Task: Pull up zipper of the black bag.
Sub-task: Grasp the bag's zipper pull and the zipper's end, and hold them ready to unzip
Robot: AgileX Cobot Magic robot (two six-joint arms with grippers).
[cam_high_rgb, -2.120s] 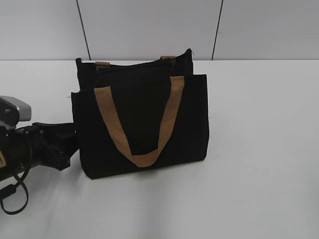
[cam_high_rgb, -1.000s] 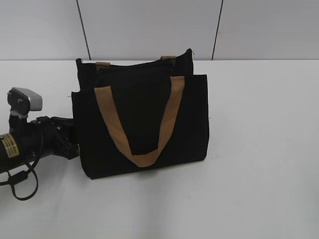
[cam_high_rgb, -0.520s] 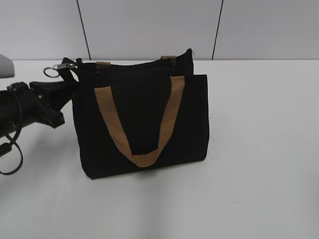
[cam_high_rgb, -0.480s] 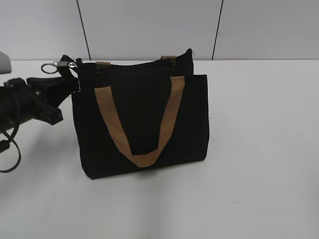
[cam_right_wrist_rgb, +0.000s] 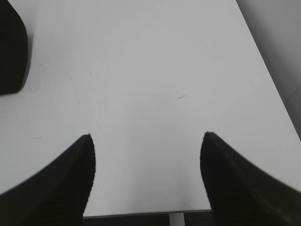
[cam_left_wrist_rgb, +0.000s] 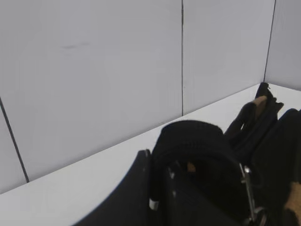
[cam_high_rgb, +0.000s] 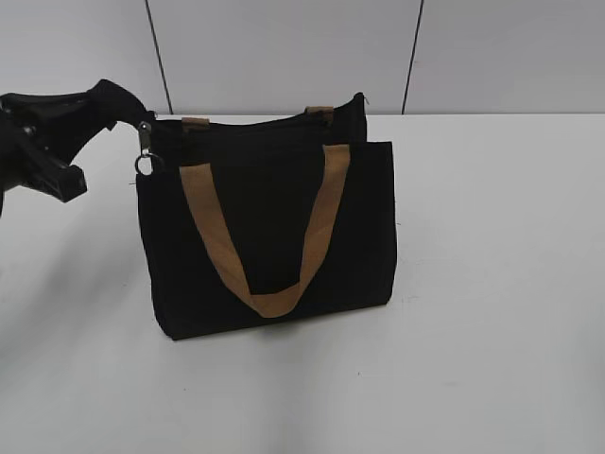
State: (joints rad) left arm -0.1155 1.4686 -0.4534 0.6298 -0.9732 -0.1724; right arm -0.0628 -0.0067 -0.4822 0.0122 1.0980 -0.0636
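Note:
The black bag [cam_high_rgb: 274, 236] stands upright mid-table, tan handle hanging down its front. The zipper pull [cam_high_rgb: 144, 151], silver-grey with a ring, hangs at the bag's top left corner; it also shows in the left wrist view [cam_left_wrist_rgb: 247, 188]. My left gripper [cam_high_rgb: 128, 112] is at that corner, shut on a black webbing tab [cam_left_wrist_rgb: 193, 141] at the end of the zip line, jaws [cam_left_wrist_rgb: 160, 165] around it. The zip line runs away toward the far tan strap end [cam_left_wrist_rgb: 258, 100]. My right gripper [cam_right_wrist_rgb: 146, 135] is open and empty over bare table, out of the exterior view.
The white table [cam_high_rgb: 492, 284] runs to a grey panelled wall [cam_high_rgb: 284, 47] behind the bag. In the right wrist view a corner of the bag [cam_right_wrist_rgb: 11, 47] shows at upper left and the table's edge [cam_right_wrist_rgb: 141, 214] lies just under the fingers.
My left arm has risen from beside the bag's lower left side to its top left corner. The pull tab stuck out to the left half a second ago and now hangs down.

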